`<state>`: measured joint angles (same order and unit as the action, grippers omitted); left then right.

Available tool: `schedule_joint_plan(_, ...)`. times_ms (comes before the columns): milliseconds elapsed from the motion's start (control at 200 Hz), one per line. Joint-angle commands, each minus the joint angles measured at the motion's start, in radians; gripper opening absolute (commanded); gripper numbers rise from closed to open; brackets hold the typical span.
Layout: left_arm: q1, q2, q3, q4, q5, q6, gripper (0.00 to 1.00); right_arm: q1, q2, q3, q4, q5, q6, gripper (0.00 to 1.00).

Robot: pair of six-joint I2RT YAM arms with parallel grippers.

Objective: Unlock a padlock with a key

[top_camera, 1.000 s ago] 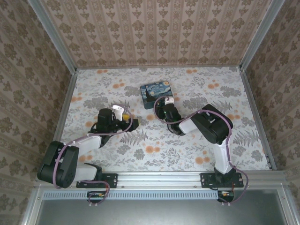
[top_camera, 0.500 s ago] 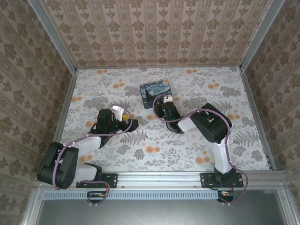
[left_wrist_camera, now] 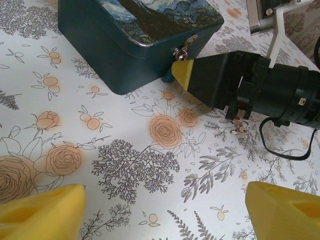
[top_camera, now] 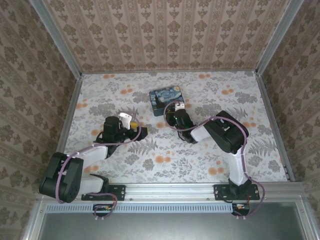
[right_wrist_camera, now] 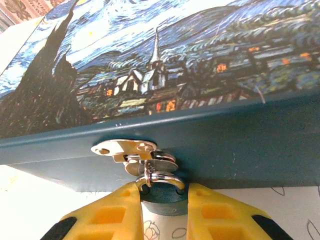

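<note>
1. Fingers of the left gripper (top_camera: pixel 140 125), seen from the overhead camera, stand spread well apart to the near left of the blue painted box (top_camera: pixel 166 101). The right gripper (top_camera: pixel 176 113) sits against the box's near side.
2. From the left wrist camera, the left fingers (left_wrist_camera: pixel 40 210) gape wide over the table (left_wrist_camera: pixel 125 165), near the box (left_wrist_camera: pixel 100 55). One right finger (left_wrist_camera: pixel 182 74) touches the box just below its hasp (left_wrist_camera: pixel 185 47).
3. From the right wrist camera, the right fingers (right_wrist_camera: pixel 107 215) flank the small teal padlock (right_wrist_camera: pixel 162 204), which hangs from the hasp (right_wrist_camera: pixel 122 147) on the box front. Whether they press it yet cannot be told. The padlock looks rigid, smooth and light, and free to swing on its shackle (right_wrist_camera: pixel 160 177). It is probably best pinched by the body's flat sides, keeping the keyhole clear.
</note>
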<state>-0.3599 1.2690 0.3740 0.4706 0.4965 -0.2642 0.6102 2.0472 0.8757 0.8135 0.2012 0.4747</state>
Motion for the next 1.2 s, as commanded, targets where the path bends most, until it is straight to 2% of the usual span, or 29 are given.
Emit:
schedule_joint_plan(0, -0.007, -0.024, -0.012, -0.003, -0.010, 0.026, 0.85, -0.006, -0.073, -0.023, -0.066, -0.027, 0.047, 0.19)
schedule_joint_plan(310, -0.007, -0.022, -0.012, 0.006, 0.006, 0.026, 0.85, -0.018, -0.191, 0.033, -0.408, -0.086, 0.133, 0.16)
schedule_joint_plan(495, -0.014, -0.014, -0.030, 0.084, 0.087, 0.009, 0.84, -0.055, -0.219, 0.112, -0.630, -0.182, 0.221, 0.15)
schedule_joint_plan(580, -0.034, 0.000, -0.038, 0.145, 0.137, -0.009, 0.82, -0.069, -0.227, 0.144, -0.710, -0.229, 0.257, 0.15)
schedule_joint_plan(700, -0.089, 0.009, -0.029, 0.175, 0.131, -0.035, 0.80, -0.073, -0.236, 0.186, -0.788, -0.277, 0.297, 0.15)
schedule_joint_plan(755, -0.122, 0.006, -0.025, 0.176, 0.089, -0.072, 0.79, -0.073, -0.239, 0.206, -0.824, -0.289, 0.312, 0.15)
schedule_joint_plan(890, -0.143, 0.051, -0.017, 0.254, 0.047, -0.232, 0.77, -0.073, -0.260, 0.228, -0.866, -0.310, 0.344, 0.15)
schedule_joint_plan(1045, -0.167, 0.175, 0.036, 0.363, 0.060, -0.356, 0.75, -0.075, -0.286, 0.221, -0.875, -0.336, 0.392, 0.16)
schedule_joint_plan(1195, -0.189, 0.293, 0.100, 0.494, 0.078, -0.445, 0.67, -0.076, -0.288, 0.234, -0.888, -0.366, 0.427, 0.16)
